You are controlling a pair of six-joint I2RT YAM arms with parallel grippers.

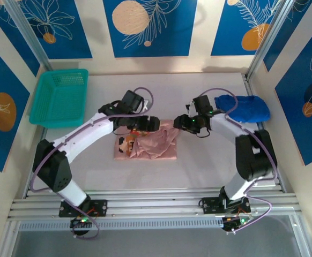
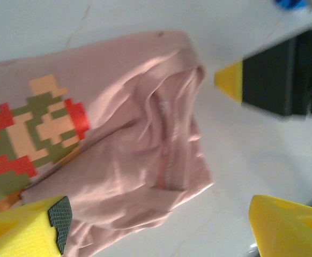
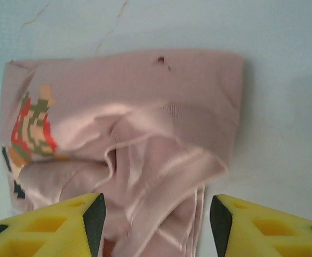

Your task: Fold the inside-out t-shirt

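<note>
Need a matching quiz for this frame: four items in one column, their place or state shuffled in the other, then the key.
Column 1
1. pink t-shirt
2. teal basket
3. blue garment
4. left gripper

Column 2
A. at the far-left corner of the table
B. jaws wide apart over the t-shirt
C. bunched up at the far right of the table
D. crumpled mid-table, pixel-art print showing

Pairs: 1-D, 2-A, 3-C, 4-B
</note>
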